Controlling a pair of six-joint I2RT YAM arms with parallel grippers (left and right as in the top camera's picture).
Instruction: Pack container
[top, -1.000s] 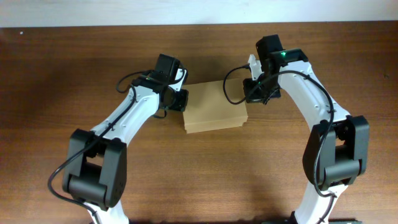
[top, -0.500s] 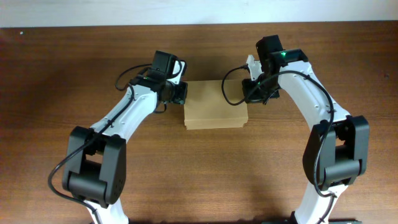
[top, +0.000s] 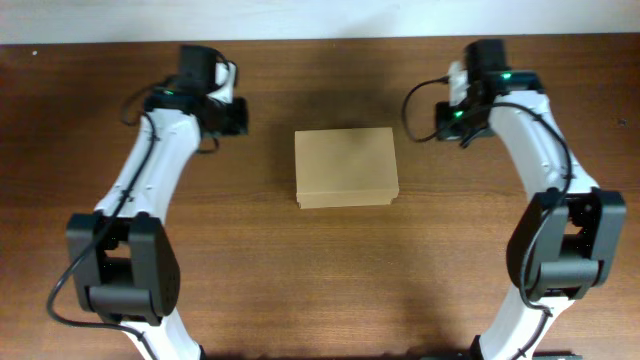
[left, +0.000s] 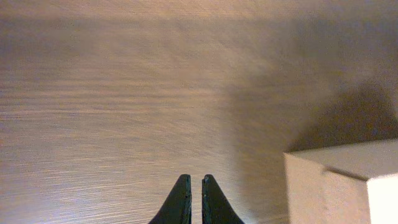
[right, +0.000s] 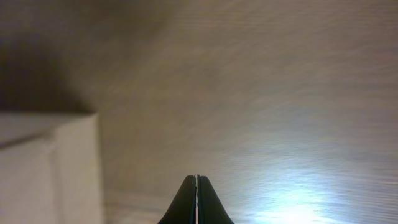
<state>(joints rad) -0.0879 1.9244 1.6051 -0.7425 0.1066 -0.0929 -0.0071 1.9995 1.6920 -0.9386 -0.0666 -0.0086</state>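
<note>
Right, brown wooden table (top: 300, 290): bare wood in front by the arm bases. Plain tan rectangular cardboard container (top: 346, 167) sits mid-table, lid flap down, edges square to the table, bare wood on all four sides. Left gripper (left: 191, 179) is well left of it, tips almost pressed together, pinching nothing. Right gripper (right: 197, 178) is well right, tips pressed together. Both sit nearer the far edge.

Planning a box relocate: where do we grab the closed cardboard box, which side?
Take the container by its two short end walls, left arm and right arm pressing in from their sides. It lies flat with the lid shut, so no rim shows to pinch, and its long axis runs left-right between them. Whether the fingers could span it from above, I can't tell.
</note>
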